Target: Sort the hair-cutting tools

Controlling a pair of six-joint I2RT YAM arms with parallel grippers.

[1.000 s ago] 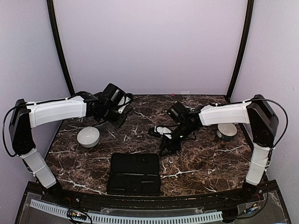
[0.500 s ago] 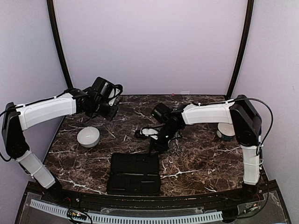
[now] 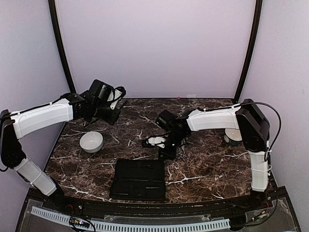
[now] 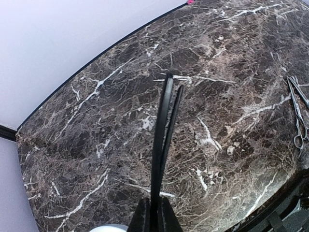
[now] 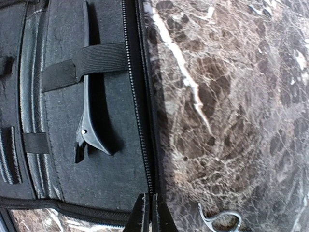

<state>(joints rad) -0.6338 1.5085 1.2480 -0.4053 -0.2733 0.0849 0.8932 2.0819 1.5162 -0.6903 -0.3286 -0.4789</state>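
**Right arm brought to the case edge; left arm drawn back with a clip**

Nearest, the open black case (image 3: pixel 139 180) is seen lying on the worktop (image 3: pixel 207 169), with one dark clip (image 5: pixel 89 111) tucked under an elastic strap (image 5: pixel 91 60). At the case's far right edge the right pincer (image 5: pixel 148 212) is held clenched, that edge being pinched between its fingers. Over the last second it has been carried slightly leftward and down to this edge. A pair of silver scissors (image 3: pixel 181 154) lies just to its right, off the case. Farther out, a white bowl (image 3: pixel 91 141) stands at the left and another bowl (image 3: pixel 234 136) at the right. Farthest, over the far left of the worktop, the left pincer (image 4: pixel 153 215) is shown grasping a slim clip (image 4: pixel 164 130) clear of the surface, having been swung leftward and back. The sorting may be judged partly done: one clip is stowed, one is in transit, and the scissors remain to be placed.
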